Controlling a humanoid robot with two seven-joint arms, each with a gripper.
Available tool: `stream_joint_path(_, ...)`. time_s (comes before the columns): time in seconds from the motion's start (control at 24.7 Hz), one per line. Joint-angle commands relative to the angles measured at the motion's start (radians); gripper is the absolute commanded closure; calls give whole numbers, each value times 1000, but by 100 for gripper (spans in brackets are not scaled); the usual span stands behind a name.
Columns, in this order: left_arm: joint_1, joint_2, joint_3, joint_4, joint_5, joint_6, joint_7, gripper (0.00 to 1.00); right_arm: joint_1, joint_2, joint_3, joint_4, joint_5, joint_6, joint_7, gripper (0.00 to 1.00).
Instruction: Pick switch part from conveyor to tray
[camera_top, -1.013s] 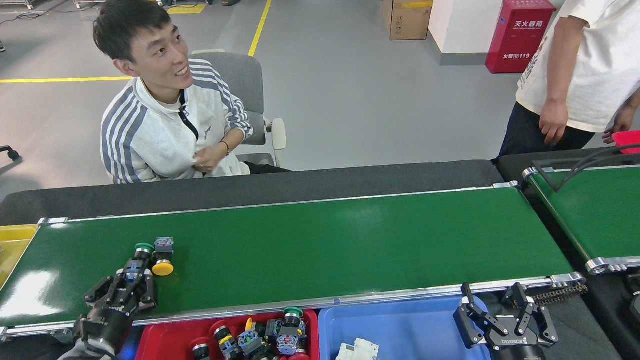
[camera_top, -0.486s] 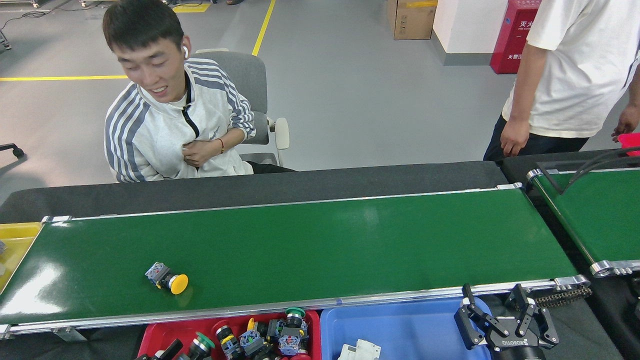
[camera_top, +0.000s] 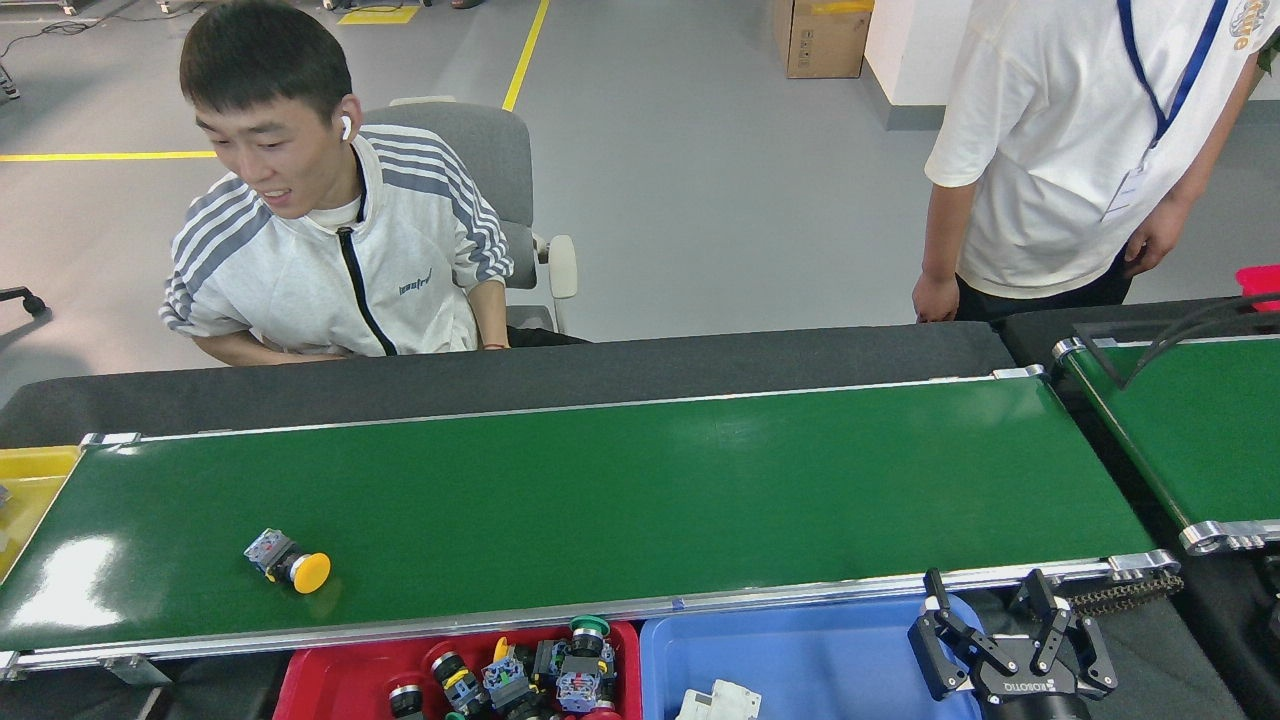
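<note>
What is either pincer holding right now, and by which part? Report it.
Nothing is held. The right pincer is open and empty above the blue tray. The left pincer is out of view. The yellow-capped switch part lies alone on the conveyor.

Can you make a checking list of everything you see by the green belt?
Surface: conveyor, glossy green belt, silver rails.
Job's things: yellow-capped switch part lying on its side on the belt's left end; red tray holds several switch parts.
Clutter: blue tray with a white part; yellow bin at far left.
Grippers: right gripper open, empty, over the blue tray's right end; left not seen.
Cables: black cables over second belt.
Surroundings: seated person, standing person.
</note>
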Motion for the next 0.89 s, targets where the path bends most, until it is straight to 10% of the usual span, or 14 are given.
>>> stream_joint_path(0.0, -2, 7, 8, -11, -3, 34, 3, 0, -6, 2, -3, -15, 0, 1, -1, 0)
stream_joint_path(0.85, -386, 65, -47, 225, -164, 182, -250, 0, -17, 16, -2, -15, 1, -2, 19, 0)
